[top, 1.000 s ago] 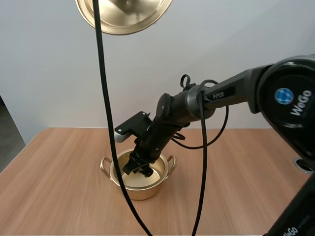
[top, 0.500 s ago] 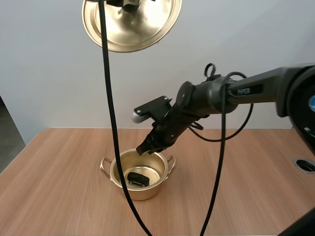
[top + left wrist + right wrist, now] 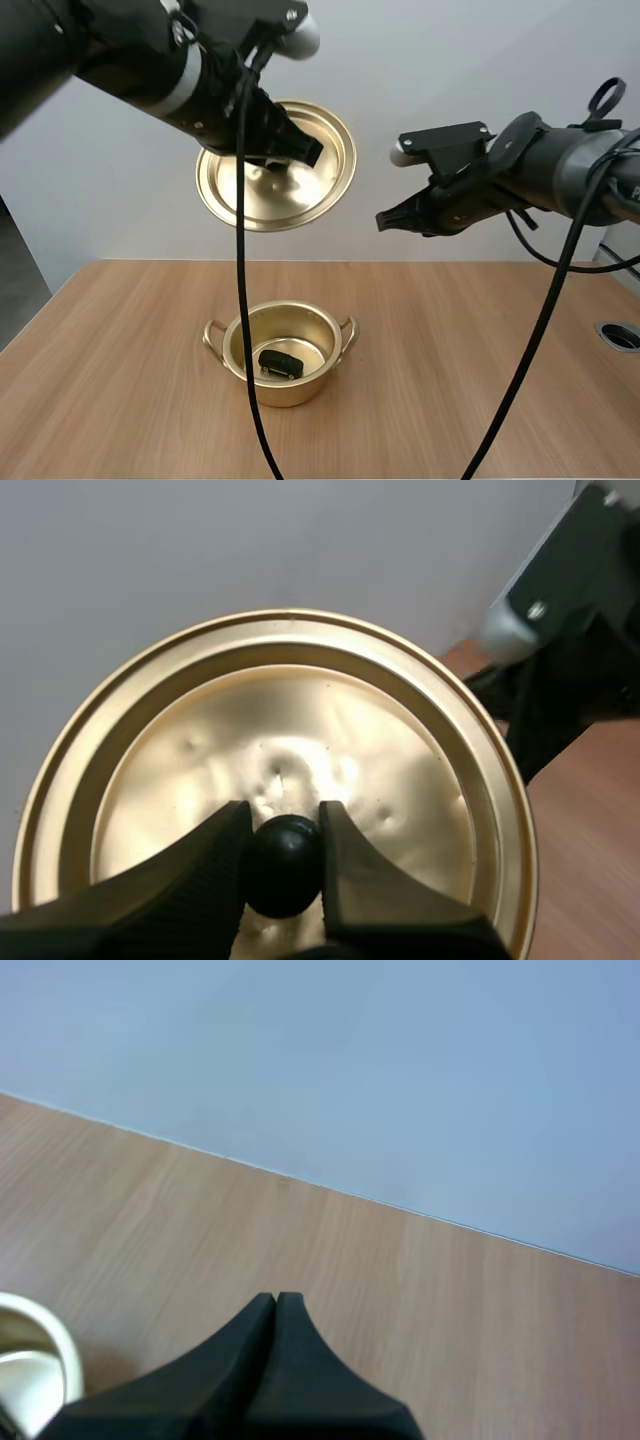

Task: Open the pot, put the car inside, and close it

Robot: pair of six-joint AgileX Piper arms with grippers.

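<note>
— The car?
— Small, black car [image 3: 281, 362], lying in the open gold pot [image 3: 292, 390], lower centre.
— Grippers?
— Left gripper [image 3: 285, 822] pinches the lid [image 3: 310, 195] by its knob [image 3: 284, 868], upper left. Right gripper [image 3: 383, 220], upper right, has its fingers pressed together, empty.

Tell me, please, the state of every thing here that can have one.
pot: open, car inside
lid: off the pot, held up in the air
car: lying in the pot
left claw: shut on lid
right claw: shut, empty, up in the air
</note>
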